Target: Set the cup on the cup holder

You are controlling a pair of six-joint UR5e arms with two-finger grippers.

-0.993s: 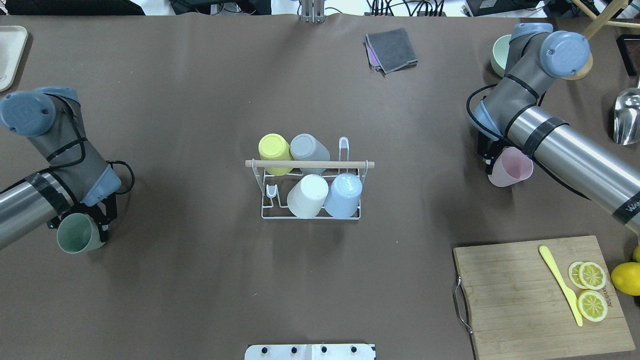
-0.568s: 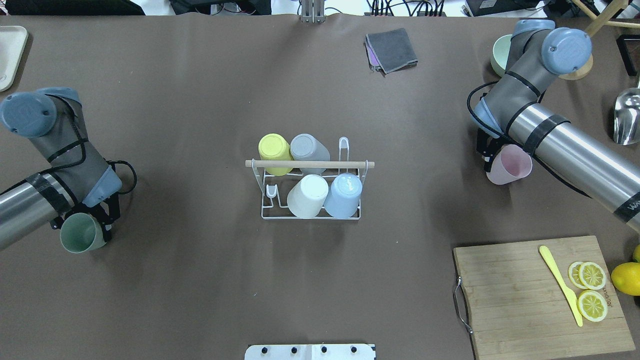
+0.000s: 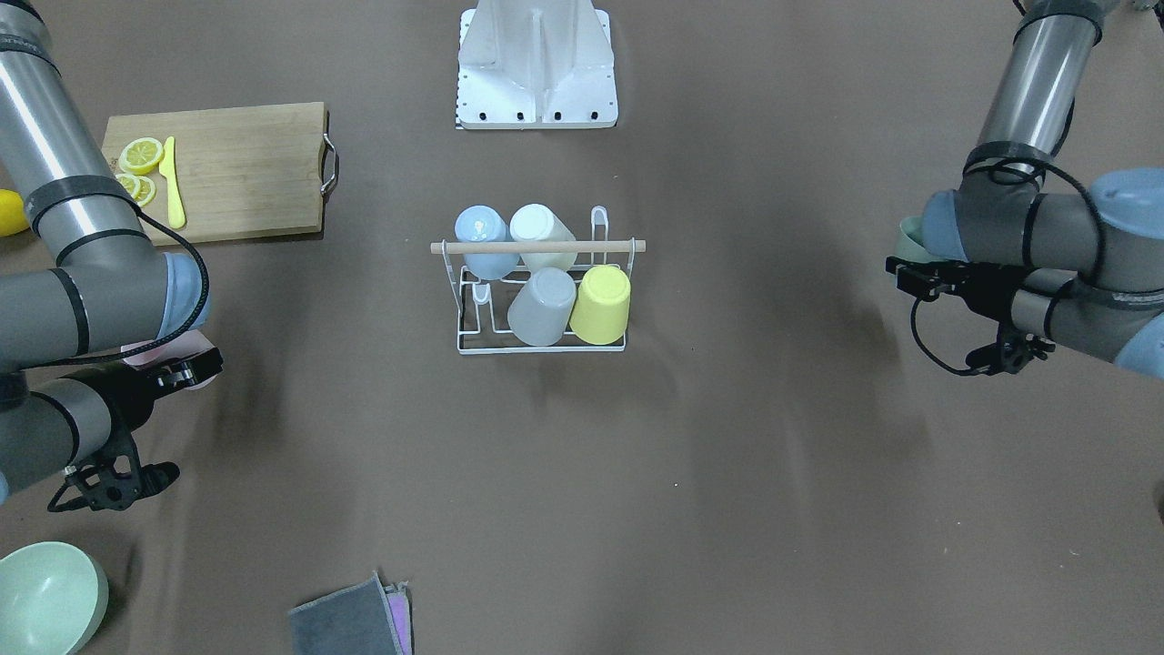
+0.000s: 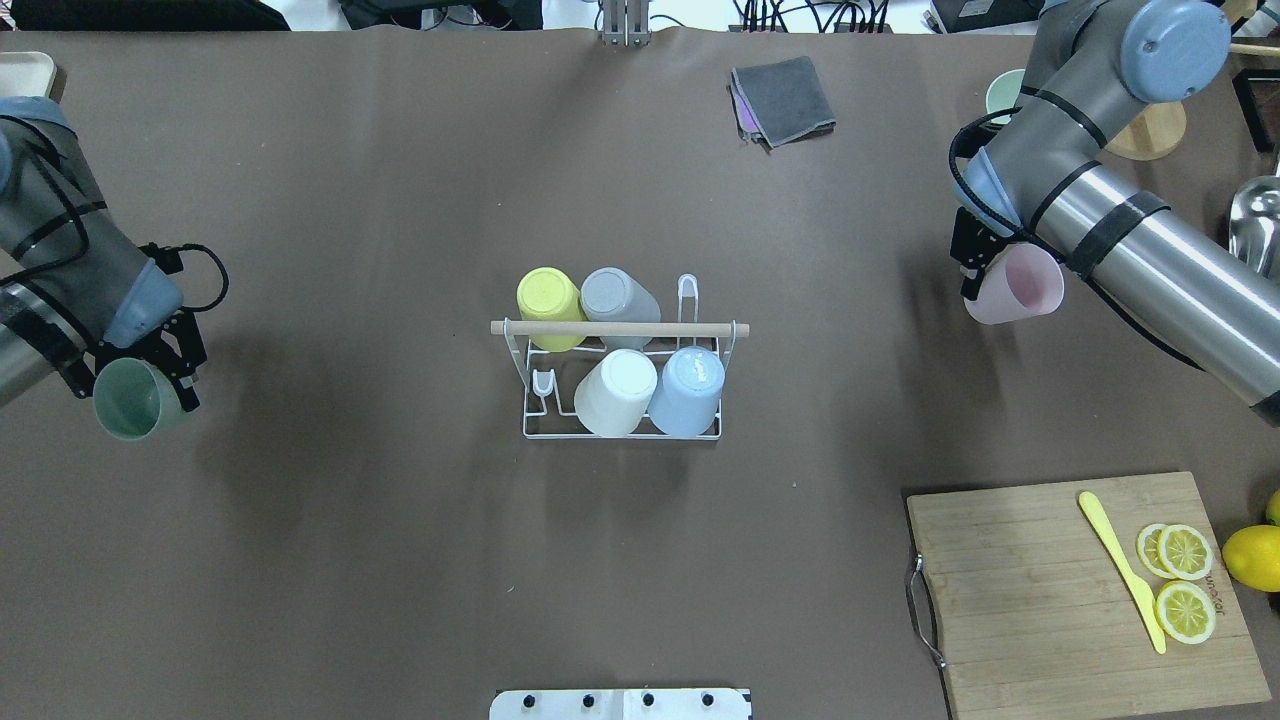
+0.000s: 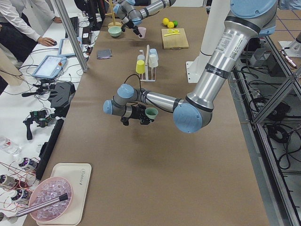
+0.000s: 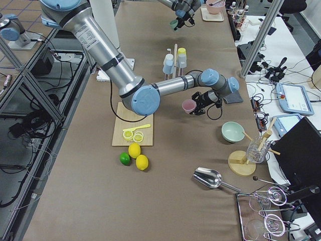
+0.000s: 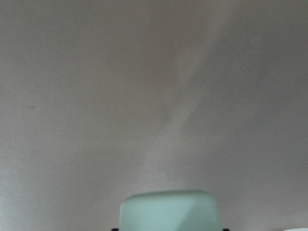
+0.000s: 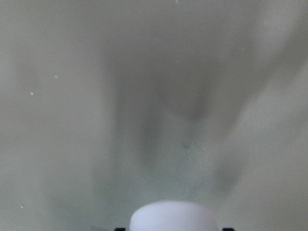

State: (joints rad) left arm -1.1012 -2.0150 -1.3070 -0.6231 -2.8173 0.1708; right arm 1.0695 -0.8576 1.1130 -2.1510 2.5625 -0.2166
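Note:
The white wire cup holder (image 4: 530,432) with its wooden dowel (image 4: 705,328) stands mid-table, also in the front view (image 3: 626,346). It carries upside-down yellow (image 4: 548,298), grey (image 4: 614,296), white (image 4: 620,390) and light blue (image 4: 690,386) cups. Two prongs are bare, near-left (image 4: 542,384) and far-right (image 4: 687,290). My left gripper (image 4: 132,386) is shut on a green cup (image 4: 128,402) held above the table far to the left; the cup shows in the left wrist view (image 7: 169,211). My right gripper (image 4: 992,280) is shut on a pink cup (image 4: 1020,286) held far to the right; it shows in the right wrist view (image 8: 173,216).
A wooden cutting board (image 4: 1040,600) with lemon slices and a yellow knife (image 4: 1120,570) lies near right, a lemon (image 4: 1252,556) beside it. A grey cloth (image 4: 783,100), a green bowl (image 4: 1000,95) and a metal scoop (image 4: 1255,225) lie at the far right.
My left arm has carried the green cup left and farther from me. My right arm has moved the pink cup a little farther away. The rack and its cups have not moved.

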